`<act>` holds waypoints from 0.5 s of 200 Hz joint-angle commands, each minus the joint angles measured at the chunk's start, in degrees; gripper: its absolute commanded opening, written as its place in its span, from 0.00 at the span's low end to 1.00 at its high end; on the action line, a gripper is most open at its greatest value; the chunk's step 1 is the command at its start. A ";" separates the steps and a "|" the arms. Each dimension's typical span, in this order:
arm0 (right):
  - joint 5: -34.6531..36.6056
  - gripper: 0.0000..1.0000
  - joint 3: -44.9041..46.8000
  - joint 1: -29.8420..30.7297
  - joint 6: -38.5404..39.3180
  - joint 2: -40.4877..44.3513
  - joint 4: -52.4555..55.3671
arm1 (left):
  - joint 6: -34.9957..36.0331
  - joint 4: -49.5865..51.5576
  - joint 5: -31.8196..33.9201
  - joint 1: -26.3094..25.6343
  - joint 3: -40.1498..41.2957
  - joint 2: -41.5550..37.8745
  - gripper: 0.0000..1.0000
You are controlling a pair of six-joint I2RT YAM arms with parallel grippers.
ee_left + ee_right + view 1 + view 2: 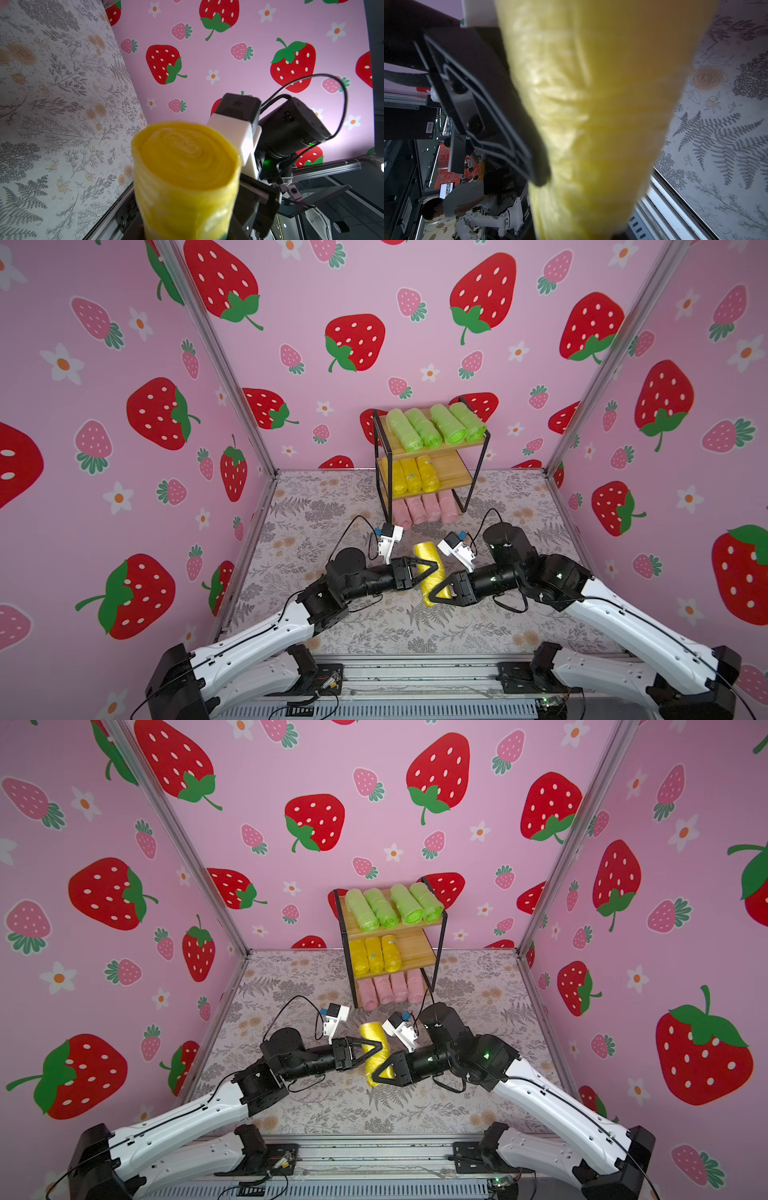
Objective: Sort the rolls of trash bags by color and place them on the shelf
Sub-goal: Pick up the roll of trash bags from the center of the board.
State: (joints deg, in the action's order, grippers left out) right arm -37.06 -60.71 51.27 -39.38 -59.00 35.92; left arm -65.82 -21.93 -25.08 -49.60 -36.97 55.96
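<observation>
While left gripper (432, 569) and right gripper (439, 590) both clamp yellow roll (426, 553), loaded shelf (451, 472) beyond.

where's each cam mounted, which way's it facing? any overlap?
Top views: high behind the bases, looking down and forward at shelf, table; left arm, right arm, left end effector, right end effector show.
Left wrist: on left arm, faces yellow roll end and right arm beyond; own fingers unclear.
Right wrist: on right arm, roll's side fills it; black finger beside it.
Shared: all four show the roll.
</observation>
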 commanded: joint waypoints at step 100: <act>28.09 1.00 15.20 6.78 -21.29 16.94 -17.00 | -13.85 -6.18 37.19 -5.59 14.62 -12.01 0.00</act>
State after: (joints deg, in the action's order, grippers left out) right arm -18.79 -49.78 54.06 -52.69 -42.04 27.81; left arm -76.29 -25.45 -1.04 -53.12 -23.29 47.13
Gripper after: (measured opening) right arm 0.962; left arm 0.425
